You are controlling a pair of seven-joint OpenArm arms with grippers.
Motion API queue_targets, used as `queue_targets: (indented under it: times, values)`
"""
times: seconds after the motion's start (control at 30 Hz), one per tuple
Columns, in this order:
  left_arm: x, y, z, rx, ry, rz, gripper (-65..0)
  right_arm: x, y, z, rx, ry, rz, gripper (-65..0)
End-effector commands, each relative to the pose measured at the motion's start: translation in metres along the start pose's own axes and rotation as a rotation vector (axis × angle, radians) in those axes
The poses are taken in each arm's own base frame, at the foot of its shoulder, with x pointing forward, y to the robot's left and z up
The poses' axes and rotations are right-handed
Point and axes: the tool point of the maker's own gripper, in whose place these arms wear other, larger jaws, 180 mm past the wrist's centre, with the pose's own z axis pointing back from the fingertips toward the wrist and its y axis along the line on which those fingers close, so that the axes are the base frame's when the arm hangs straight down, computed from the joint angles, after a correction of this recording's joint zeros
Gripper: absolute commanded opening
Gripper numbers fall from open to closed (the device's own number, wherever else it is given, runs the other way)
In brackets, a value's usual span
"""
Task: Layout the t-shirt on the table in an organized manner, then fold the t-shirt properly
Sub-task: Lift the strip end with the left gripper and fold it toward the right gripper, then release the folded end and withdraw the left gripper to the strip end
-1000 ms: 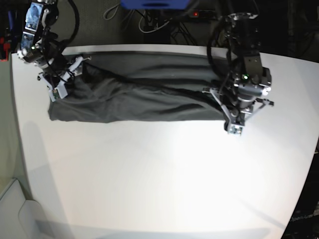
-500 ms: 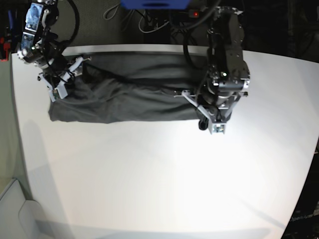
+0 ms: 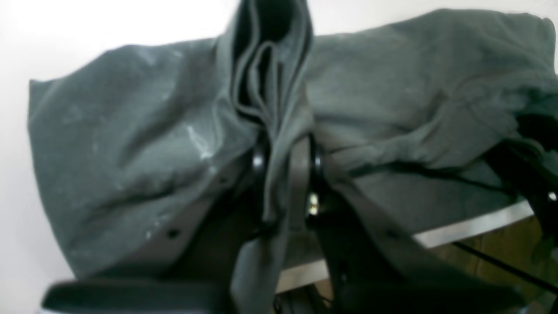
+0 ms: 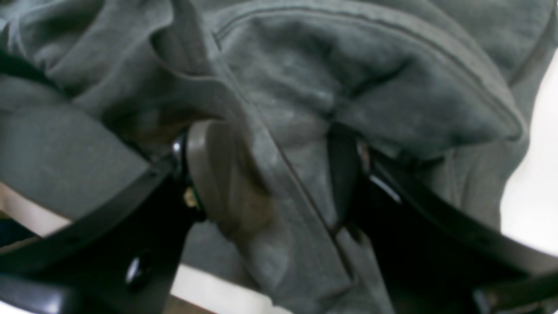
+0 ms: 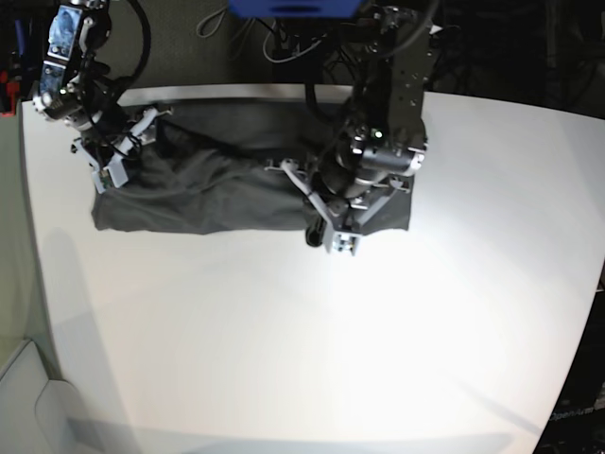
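The dark grey t-shirt [image 5: 203,189] lies as a long wrinkled band along the far side of the white table [image 5: 284,331]. My left gripper [image 5: 333,236] hangs over the band's middle, shut on a bunched fold of the t-shirt [image 3: 130,144] that rises between its fingers [image 3: 301,170]. The shirt's right end is doubled over beneath that arm. At the band's left end sits my right gripper [image 5: 115,163]. Its fingers [image 4: 209,183] stand wide apart with loose t-shirt [image 4: 348,65] cloth and a hem seam lying between them.
Cables and a blue object [image 5: 293,8] sit behind the table's far edge. A red item [image 5: 9,85] is at the left border. The bare tabletop [image 5: 312,378] stretches from the shirt to the near edge. A pale object [image 5: 28,402] lies off the table's near left corner.
My left arm has swept leftward from the shirt's right end to its middle, dragging that end over the band. The right arm has stayed put.
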Motion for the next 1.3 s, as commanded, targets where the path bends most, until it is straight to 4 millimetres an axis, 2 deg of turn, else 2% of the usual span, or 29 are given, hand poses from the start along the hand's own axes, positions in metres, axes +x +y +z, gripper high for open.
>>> queue_targets:
  times: [0.0, 0.2, 0.3, 0.47, 0.73, 0.8, 0.93, 1.03, 1.1, 1.2, 1.27]
  values:
    - [0.008, -0.005, -0.001, -0.015, -0.02, 0.005, -65.0, -0.013, -0.004, 0.002, -0.015, 0.064, 0.015, -29.3]
    - [0.008, -0.007, -0.022, -0.022, -0.043, 0.003, -65.0, -0.012, -0.004, 0.002, -0.016, 0.063, 0.016, -29.3]
    - [0.005, -0.028, -0.024, -0.108, -0.036, 0.017, -65.0, -0.013, -0.004, 0.002, -0.015, 0.064, 0.015, -29.3]
    - [0.008, -0.044, -0.024, -0.192, -0.03, 0.053, -65.0, -0.013, -0.004, 0.002, -0.015, 0.064, 0.015, -29.3]
    - [-0.011, -0.046, -0.036, -0.201, 0.036, 0.067, -64.9, -0.013, -0.004, 0.002, -0.015, 0.064, 0.015, -29.3]
    - [-0.011, -0.046, -0.036, -0.201, 0.038, 0.068, -62.6, -0.013, -0.004, 0.002, -0.015, 0.064, 0.015, -29.3]
    - [-0.009, -0.047, -0.034, -0.207, 0.03, 0.07, -50.8, -0.013, -0.004, 0.002, -0.015, 0.064, 0.015, -29.3]
    - [-0.007, -0.06, -0.031, -0.283, 0.024, 0.101, -44.4, -0.013, -0.004, 0.002, -0.015, 0.064, 0.015, -29.3]
    - [-0.003, -0.075, -0.026, -0.371, 0.022, 0.149, -42.2, -0.013, -0.004, 0.002, -0.015, 0.064, 0.015, -29.3]
    - [0.019, -0.103, -0.012, -0.536, -0.002, 0.208, -41.9, -0.013, -0.003, 0.002, -0.015, 0.064, 0.014, -29.3]
    - [0.03, -0.105, -0.001, -0.612, -0.033, 0.225, -41.9, -0.013, -0.003, 0.002, -0.015, 0.064, 0.014, -29.3]
